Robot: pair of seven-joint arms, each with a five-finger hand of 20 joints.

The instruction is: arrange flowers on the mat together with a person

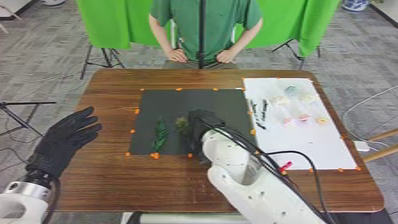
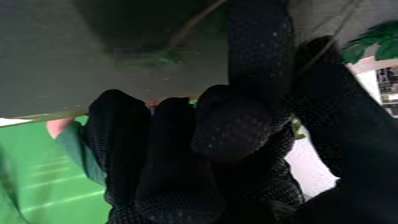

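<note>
We hold left hand (image 1: 62, 142) released at left side of table (image 1: 111, 185). Right hand (image 1: 206, 119) over dark mat (image 1: 169, 100); grasp we cannot tell. Green sprigs (image 1: 161, 135) on mat, pale flowers (image 1: 304, 118) on white sheet (image 1: 306, 150).

At the lower left of the frame in the head view, the left arm (image 1: 19, 207) is showing a smooth white shell, and a silvery metal collar (image 1: 28, 189) is ringing its wrist. Black fabric is covering the left hand (image 1: 60, 142) right to its slim fingers (image 1: 82, 121), and a dark cable (image 1: 57, 196) is trailing beside the wrist. From the bottom edge toward the centre, the right arm (image 1: 258, 189) is displaying rounded white segments, with black cables (image 1: 306, 199) running along it and one looping outward. Black fabric is also covering the right hand (image 1: 205, 118); in the right wrist view its glove (image 2: 235, 125) is showing a fine, mesh-like texture.
</note>
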